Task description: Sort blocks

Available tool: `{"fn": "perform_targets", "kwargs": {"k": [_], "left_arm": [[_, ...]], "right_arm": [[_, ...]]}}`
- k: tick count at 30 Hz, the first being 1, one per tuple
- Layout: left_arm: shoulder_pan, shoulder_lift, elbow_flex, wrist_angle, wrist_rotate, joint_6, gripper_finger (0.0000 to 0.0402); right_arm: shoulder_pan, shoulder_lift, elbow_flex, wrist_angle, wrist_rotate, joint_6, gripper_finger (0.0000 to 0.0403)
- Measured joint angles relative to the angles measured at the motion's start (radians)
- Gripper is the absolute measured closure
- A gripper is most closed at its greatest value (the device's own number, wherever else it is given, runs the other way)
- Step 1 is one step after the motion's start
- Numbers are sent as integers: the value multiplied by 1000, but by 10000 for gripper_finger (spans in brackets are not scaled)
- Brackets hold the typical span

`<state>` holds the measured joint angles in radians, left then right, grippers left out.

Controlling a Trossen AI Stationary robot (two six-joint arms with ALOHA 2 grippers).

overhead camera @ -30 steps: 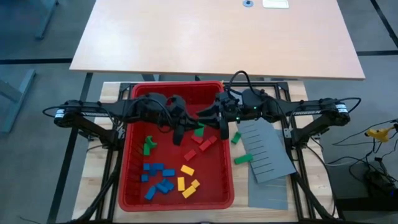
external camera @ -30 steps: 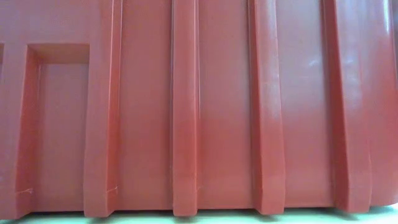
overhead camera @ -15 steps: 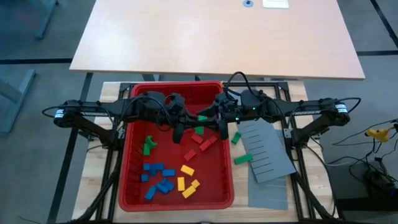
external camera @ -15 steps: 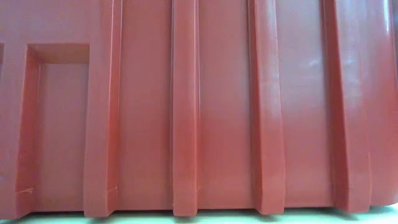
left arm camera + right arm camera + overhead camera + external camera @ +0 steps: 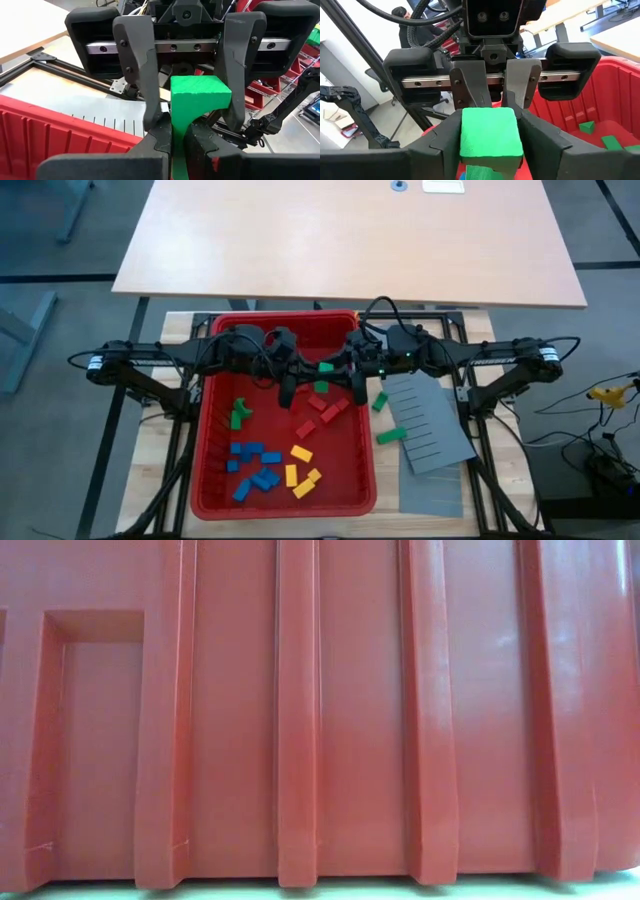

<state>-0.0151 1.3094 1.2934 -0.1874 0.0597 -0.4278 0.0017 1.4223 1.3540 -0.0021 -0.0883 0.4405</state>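
Note:
The red bin (image 5: pixel 215 480) holds loose blocks on its floor: blue (image 5: pixel 255 465), yellow (image 5: pixel 300 470), red (image 5: pixel 325 412) and green (image 5: pixel 238 415). Above the bin's far part my two grippers point at each other, level, with one green block (image 5: pixel 325 367) between them. My left gripper (image 5: pixel 178 142) is shut on this block's narrow end. My right gripper (image 5: pixel 491 142) stands with a finger close on each side of the block's wide end (image 5: pixel 490 132). My left gripper pinches the green block's narrow end (image 5: pixel 178 131) between its two fingers, coming level from the table's left. The block sticks out beyond the fingers toward the right arm, clear of the bin's floor. My right gripper flanks the block's wide end (image 5: pixel 200 92), coming level from the right; I cannot tell whether its fingers touch it.
Two green blocks (image 5: pixel 380 401) (image 5: pixel 390 436) lie at the edge of a grey slotted panel (image 5: pixel 430 425), right of the bin. The low view shows only the bin's ribbed outer wall (image 5: pixel 320 720). A light wooden tabletop (image 5: pixel 350 240) lies beyond the far edge.
My left gripper has shifted slightly toward the table's far edge above the bin. The green block now shows between the two grippers. The blocks on the bin's floor have stayed in place.

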Motion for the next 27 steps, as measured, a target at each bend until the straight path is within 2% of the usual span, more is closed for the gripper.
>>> {"fn": "perform_targets", "kwargs": {"k": [6,16,19,27], "left_arm": [[0,0,0,-4,-3,-4,395],[0,0,0,-3,0,-3,385],[-1,0,0,-3,7,0,343],[-2,-1,1,-54,41,-13,187]], "right_arm": [[-2,0,0,0,-2,-20,288],[-2,0,0,0,-16,-45,290],[-3,0,-1,0,-17,-45,290],[-4,1,-2,-1,-16,-51,290]]}}
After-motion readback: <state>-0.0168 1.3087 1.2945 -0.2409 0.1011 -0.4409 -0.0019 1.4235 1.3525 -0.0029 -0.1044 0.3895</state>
